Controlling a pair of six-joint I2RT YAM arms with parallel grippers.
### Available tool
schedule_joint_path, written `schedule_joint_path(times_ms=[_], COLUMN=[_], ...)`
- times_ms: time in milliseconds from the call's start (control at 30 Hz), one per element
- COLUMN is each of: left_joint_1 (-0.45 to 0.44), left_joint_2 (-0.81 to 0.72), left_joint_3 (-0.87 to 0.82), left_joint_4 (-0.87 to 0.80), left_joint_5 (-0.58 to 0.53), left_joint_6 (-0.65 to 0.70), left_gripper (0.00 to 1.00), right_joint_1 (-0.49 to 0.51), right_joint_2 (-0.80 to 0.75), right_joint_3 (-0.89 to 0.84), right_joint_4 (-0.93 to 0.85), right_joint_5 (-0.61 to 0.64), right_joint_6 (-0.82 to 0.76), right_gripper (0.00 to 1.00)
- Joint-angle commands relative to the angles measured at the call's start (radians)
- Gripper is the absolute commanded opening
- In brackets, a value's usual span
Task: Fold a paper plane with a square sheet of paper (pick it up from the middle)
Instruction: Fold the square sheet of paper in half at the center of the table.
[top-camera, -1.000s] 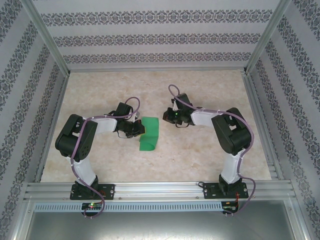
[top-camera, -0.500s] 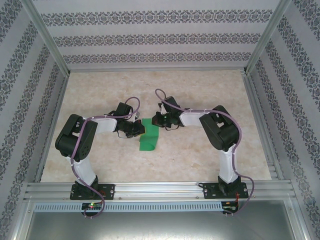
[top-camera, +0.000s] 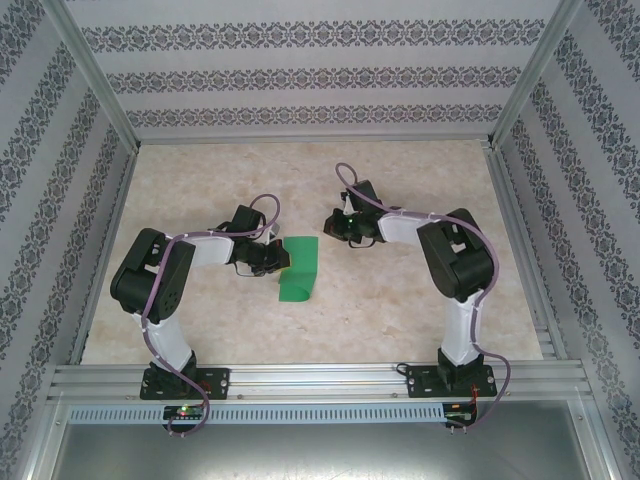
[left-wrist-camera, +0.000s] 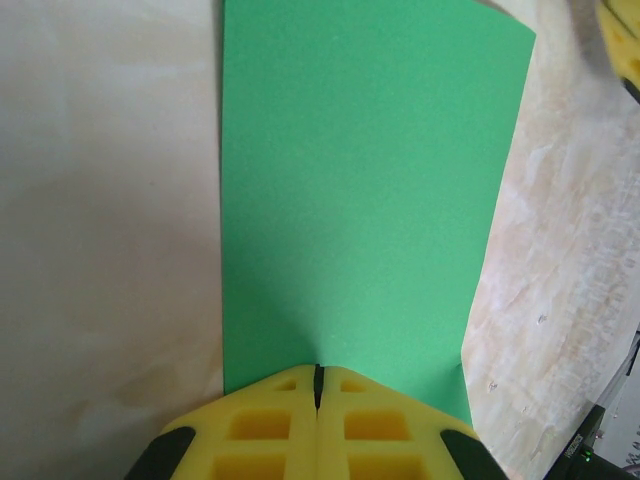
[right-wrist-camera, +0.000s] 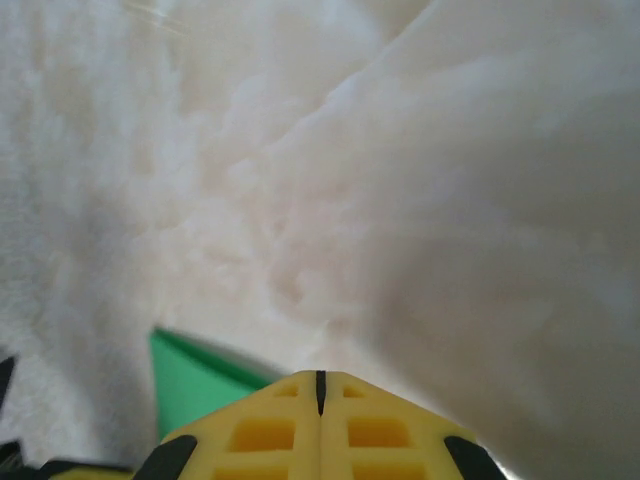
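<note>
The square sheet of paper (top-camera: 298, 268) lies bent near the middle of the desk (top-camera: 400, 310), showing as a bright green oblong with its long sides running from the near edge toward the far edge. The left gripper (top-camera: 283, 262) has its jaws pressed together, and its yellow tips (left-wrist-camera: 318, 378) rest on the middle of the paper's left long edge (left-wrist-camera: 350, 200). The right gripper (top-camera: 330, 228), jaws also together (right-wrist-camera: 320, 380), hovers just beside the paper's far right corner (right-wrist-camera: 195, 385), apart from it.
</note>
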Motion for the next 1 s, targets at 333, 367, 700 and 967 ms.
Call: schedule_joint_path(times_ms=[333, 367, 700, 967], left_joint_1=[-0.002, -0.004, -0.003, -0.003], left_joint_2=[0.107, 0.109, 0.108, 0.112], left_joint_3=[-0.087, -0.087, -0.074, -0.078], left_joint_4=[-0.189, -0.191, -0.197, -0.194], left_joint_5=[-0.185, -0.186, -0.178, -0.18], left_joint_6=[0.014, 0.014, 0.014, 0.008], left_gripper=[0.0, 0.0, 0.0, 0.0], right_joint_1=[0.214, 0.221, 0.227, 0.226], right_joint_2=[-0.137, -0.126, -0.064, -0.02], right_joint_3=[-0.104, -0.085, -0.035, -0.031], right_joint_4=[-0.109, -0.139, -0.206, -0.186], right_joint_5=[-0.065, -0.064, -0.071, -0.104], right_joint_6=[0.026, 0.013, -0.017, -0.015], right_gripper=[0.0, 0.0, 0.0, 0.0])
